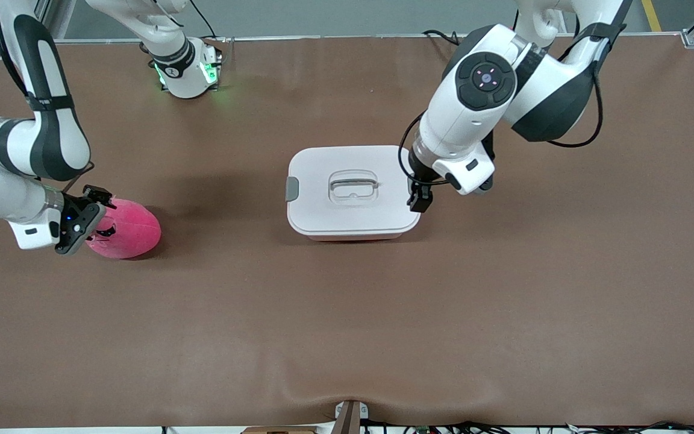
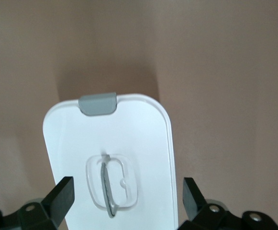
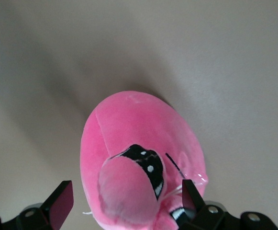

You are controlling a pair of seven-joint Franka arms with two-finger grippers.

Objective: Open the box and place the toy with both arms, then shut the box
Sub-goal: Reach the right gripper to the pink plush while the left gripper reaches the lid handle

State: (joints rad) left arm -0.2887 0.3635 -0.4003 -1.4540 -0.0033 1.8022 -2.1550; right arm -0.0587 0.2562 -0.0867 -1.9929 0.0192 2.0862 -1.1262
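- No legible text, label, brand name or number appears in any view.
- Right arm base (image 1: 185,71): a small dark mark sits on its white collar between the green lights; it cannot be read.
- Left arm joint cap (image 1: 485,78): small symbols ring a round button pad; none resolves to a readable sign.
- Box lid (image 1: 323,208): plain white, unmarked.
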